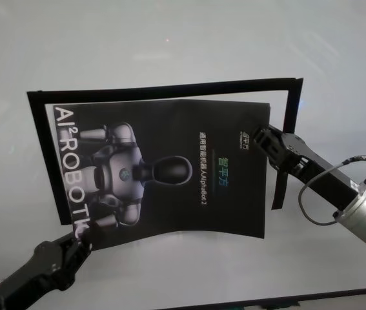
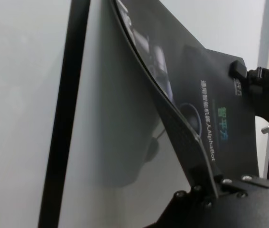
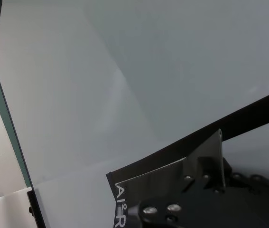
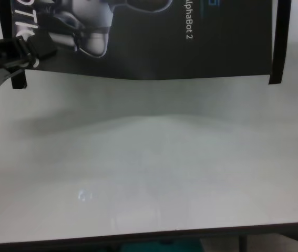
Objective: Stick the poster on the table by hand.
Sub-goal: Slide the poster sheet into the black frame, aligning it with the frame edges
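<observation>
Progress looked partial: the poster was held over the table inside a frame of black tape strips, but it had not been pressed flat. In the left wrist view the sheet curved up off the surface with a shadow beneath it, and the chest view showed its near edge sagging in the middle above the table. So I judged the sticking itself was still to come: lowering the sheet, smoothing it and letting go.

Left gripper sat at the poster's near-left corner by the white lettering, its fingers closed on that corner. Right gripper was at the sheet's right edge near the upright tape strip, fingers pinched shut on the edge; the right wrist view showed the sheet's far corner beyond that gripper's own body.

Poster's top edge lay just beside the long strip across the back, though whether it touched the strip I could not tell.

Containers: none appeared in any view.
</observation>
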